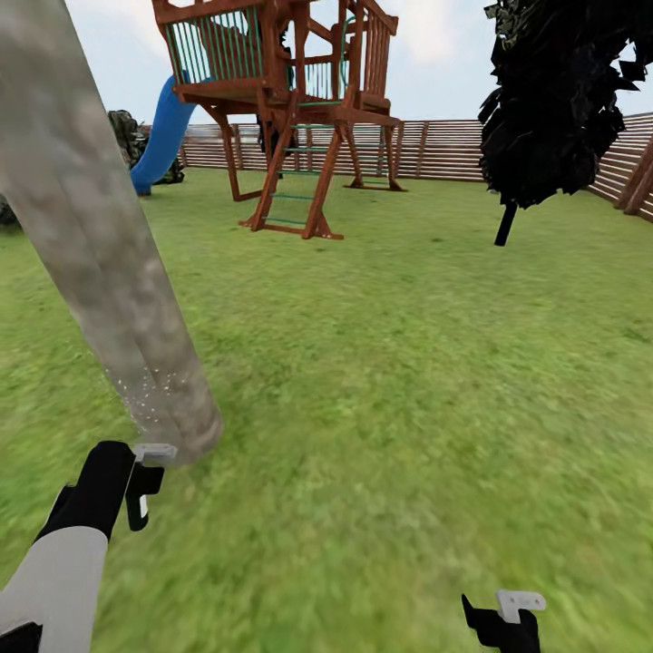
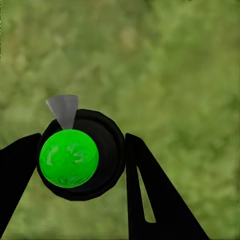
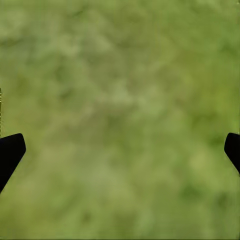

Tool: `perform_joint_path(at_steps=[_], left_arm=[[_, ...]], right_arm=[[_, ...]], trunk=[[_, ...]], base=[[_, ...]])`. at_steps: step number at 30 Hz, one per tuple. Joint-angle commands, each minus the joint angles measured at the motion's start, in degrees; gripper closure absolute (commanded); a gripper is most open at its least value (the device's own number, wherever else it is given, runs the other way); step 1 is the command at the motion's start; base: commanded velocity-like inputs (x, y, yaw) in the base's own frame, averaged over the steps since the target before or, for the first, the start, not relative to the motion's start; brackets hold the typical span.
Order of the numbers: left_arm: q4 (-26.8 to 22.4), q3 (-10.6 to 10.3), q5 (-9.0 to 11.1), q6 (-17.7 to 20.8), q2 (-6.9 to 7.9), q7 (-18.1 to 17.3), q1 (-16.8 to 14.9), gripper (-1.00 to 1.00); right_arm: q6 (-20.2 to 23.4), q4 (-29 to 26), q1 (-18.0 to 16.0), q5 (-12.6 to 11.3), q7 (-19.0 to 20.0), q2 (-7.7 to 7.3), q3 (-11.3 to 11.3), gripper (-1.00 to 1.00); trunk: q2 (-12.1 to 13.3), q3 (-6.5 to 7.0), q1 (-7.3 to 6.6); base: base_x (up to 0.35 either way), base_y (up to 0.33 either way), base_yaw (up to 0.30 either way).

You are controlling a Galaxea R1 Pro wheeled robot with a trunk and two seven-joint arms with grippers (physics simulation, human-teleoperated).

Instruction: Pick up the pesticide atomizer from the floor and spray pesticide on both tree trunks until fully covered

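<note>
The tree trunk runs from the upper left of the head frame down to lower left and blocks the way directly ahead of the left gripper, which sits just beside its base. The grass across the centre and right of the frame is open. The right gripper, lower right, has nothing near it. The play tower, upper centre, the black tree, upper right, and the fence stand well apart.
</note>
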Motion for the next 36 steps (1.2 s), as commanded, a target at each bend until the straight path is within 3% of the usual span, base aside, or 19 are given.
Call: perform_joint_path(at_steps=[1,4,7,9,16,20,27,36], left_arm=[[0.0,0.2,-0.7,-1.0,-0.11,-0.6,0.0,1.0],[0.2,1.4,-0.4,-3.9,-0.4,-0.7,0.1,1.0],[0.2,1.9,4.3,-4.3,-0.94,-0.9,0.1,1.0],[0.2,1.9,5.7,-4.4,-0.99,-0.7,0.1,1.0],[1.0,1.6,5.2,-4.5,-1.0,-0.3,0.1,1.0],[2.3,1.5,5.8,-4.4,-1.0,3.6,0.1,1.0],[2.3,1.5,5.9,-4.4,-1.09,4.0,0.1,1.0],[1.9,1.7,5.8,-4.4,-1.08,4.0,0.1,1.0]], right_arm=[[-0.2,0.0,0.0,0.2,0.4,-0.01,-0.5,-1.0],[-0.2,0.0,0.0,0.2,0.4,0.0,-0.5,-1.0],[-0.2,0.0,0.0,0.2,0.4,0.0,-0.5,-1.0],[-0.2,0.0,0.0,0.1,0.4,0.07,-0.5,-1.0],[-0.2,0.0,0.0,0.1,0.4,-0.09,-0.5,-1.0],[-0.2,0.0,0.0,0.1,0.4,-0.09,-0.5,-1.0],[-0.2,0.0,0.0,0.1,0.4,-0.01,-0.5,-1.0],[-0.2,0.0,0.0,0.1,0.4,0.08,-0.5,-1.0]], trunk=[[0.0,-0.05,0.01],[0.0,-0.05,0.01],[0.0,-0.05,0.01],[0.0,-0.05,0.01],[0.0,-0.05,0.01],[0.0,-0.05,0.01],[0.0,-0.05,0.01],[0.0,-0.05,0.01]], base=[[0.143,-0.082,0.276],[0.037,-0.021,0.277],[0.113,-0.13,0.278],[0.201,-0.205,0.126],[0.231,-0.197,0.007],[0.237,-0.188,0.0],[0.174,-0.229,0.008],[0.077,-0.267,0.25]])
